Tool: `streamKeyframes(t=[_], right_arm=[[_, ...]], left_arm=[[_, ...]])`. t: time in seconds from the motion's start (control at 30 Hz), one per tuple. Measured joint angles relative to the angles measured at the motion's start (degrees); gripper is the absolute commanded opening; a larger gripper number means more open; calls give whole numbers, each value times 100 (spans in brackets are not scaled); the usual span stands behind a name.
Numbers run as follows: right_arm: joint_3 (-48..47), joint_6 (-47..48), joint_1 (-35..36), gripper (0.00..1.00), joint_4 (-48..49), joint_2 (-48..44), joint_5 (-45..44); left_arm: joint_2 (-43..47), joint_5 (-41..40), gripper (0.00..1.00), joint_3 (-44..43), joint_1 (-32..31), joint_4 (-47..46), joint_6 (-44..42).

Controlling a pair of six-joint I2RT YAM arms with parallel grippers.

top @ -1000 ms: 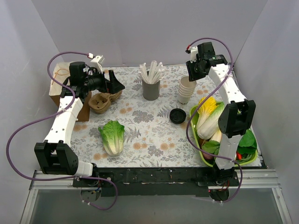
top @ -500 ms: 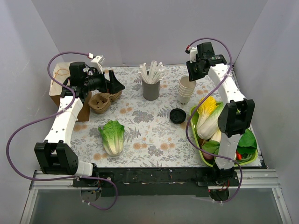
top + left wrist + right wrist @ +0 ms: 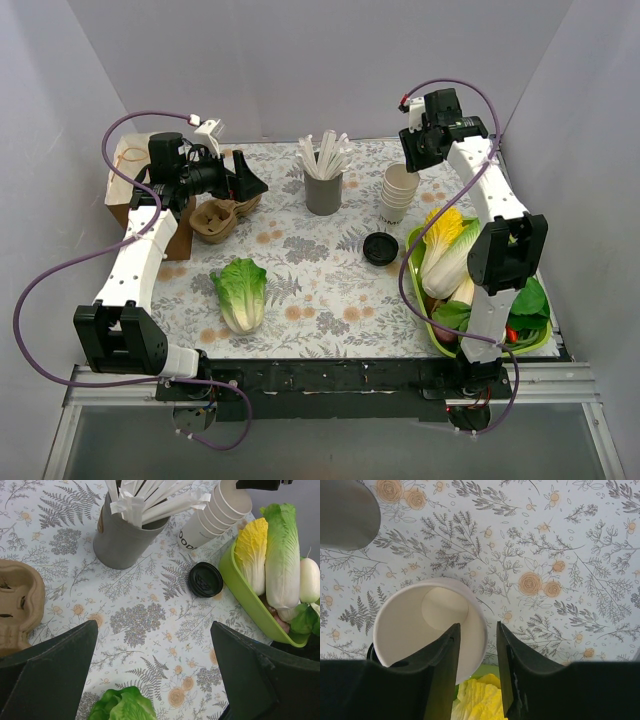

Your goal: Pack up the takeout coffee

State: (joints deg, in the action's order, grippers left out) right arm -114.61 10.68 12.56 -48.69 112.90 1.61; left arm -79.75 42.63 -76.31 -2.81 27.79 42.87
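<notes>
Jaws of the right gripper [image 3: 477, 630] hang part-open over the stacked cups [image 3: 398, 195], clamping nothing; the black lid lies flat beside the green tray [image 3: 245, 597], toward this arm's base, far from the wide-open left gripper [image 3: 152, 630].

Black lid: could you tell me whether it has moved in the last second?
No. The black lid stays put beside the green tray's left rim.

The counter [image 3: 320, 290] is wearing a white cover printed with grey ferns and orange roses. Below the right tool [image 3: 477, 630], whose fingers [image 3: 442, 675] are showing black, the stack of cups [image 3: 410, 625] is showing cream-white. Ahead of the left tool [image 3: 154, 630], a grey cup [image 3: 120, 542] is holding white sticks [image 3: 150, 502]. A round lid [image 3: 205, 579] is showing black, and a lime-green tray [image 3: 250, 605] is carrying yellow and pale green cabbages [image 3: 254, 550].
</notes>
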Motion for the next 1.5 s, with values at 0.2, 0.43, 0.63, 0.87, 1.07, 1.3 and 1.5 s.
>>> streamKeyframes(t=[0.2,0.43,0.63,0.87,1.07,1.3,1.5], right_arm=[[0,0,-59,38,-4,7,4],[0,0,-94,34,-7,9,17],[7,4,-94,31,-46,11,96],[17,2,-94,25,-83,11,157],[37,4,-94,25,-83,11,155],[114,9,-94,23,-87,31,153],[114,11,-94,19,-90,72,151]], left_arm=[[0,2,98,0,2,0,0],[0,2,98,0,0,0,0],[0,2,98,0,0,0,0],[0,2,98,66,0,-22,0],[0,2,98,87,0,-42,-2],[0,2,98,116,0,-48,-2],[0,2,98,170,0,-61,-2]])
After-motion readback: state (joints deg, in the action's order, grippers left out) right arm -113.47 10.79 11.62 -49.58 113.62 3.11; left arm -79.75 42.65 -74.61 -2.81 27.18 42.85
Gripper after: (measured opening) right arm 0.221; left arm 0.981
